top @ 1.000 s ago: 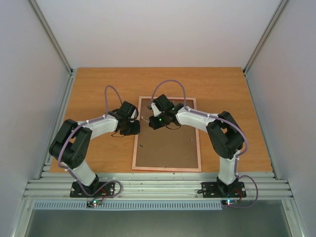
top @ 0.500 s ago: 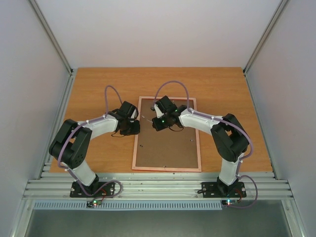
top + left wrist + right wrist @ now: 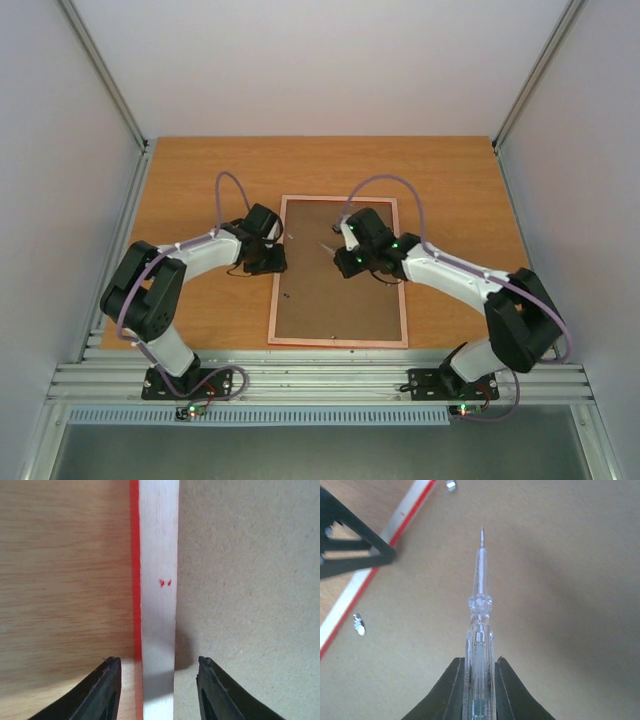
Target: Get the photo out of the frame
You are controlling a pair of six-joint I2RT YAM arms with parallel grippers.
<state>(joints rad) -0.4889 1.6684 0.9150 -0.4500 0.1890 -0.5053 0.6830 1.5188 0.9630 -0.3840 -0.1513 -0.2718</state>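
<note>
Red frame (image 3: 338,343) lies back-up on the bench (image 3: 450,180); left tool (image 3: 157,660) stands released, jaws astride its left rail; right tool (image 3: 479,661) grips a clear screwdriver (image 3: 480,580) above the brown backing (image 3: 335,295).

Left claw (image 3: 157,662) ajar, right claw (image 3: 479,662) tight.

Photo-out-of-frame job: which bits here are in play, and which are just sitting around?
In play:
- frame, lying face down
- backing board
- screwdriver, clamped in the right gripper
- left gripper, open astride the frame's left rail
- metal clips near that rail

Just sitting around:
- nothing loose that I can see, only the table

The photo is not visible.
</note>
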